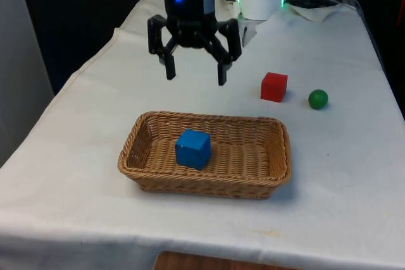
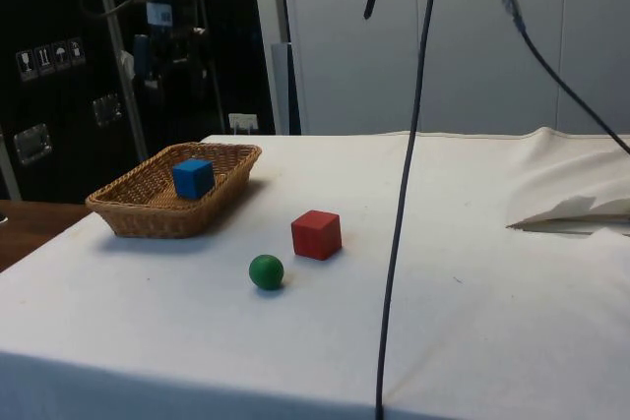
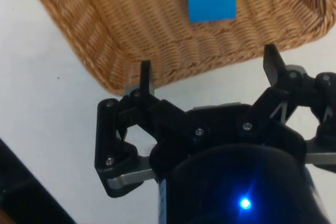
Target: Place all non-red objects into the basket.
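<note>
The blue cube (image 1: 192, 148) is lying in the basket (image 1: 136, 137), so one non-red item is already sorted. The green ball (image 1: 318, 98) is still waiting on the bench (image 1: 82, 118), just beside the red cube (image 1: 274, 86), which we are leaving where it sits, being red. We are holding the tool (image 1: 195, 75) above the basket's far rim, empty, its fingers spread wide; we judge this open stance suits a reach toward the ball, well apart toward the front view's right.
</note>
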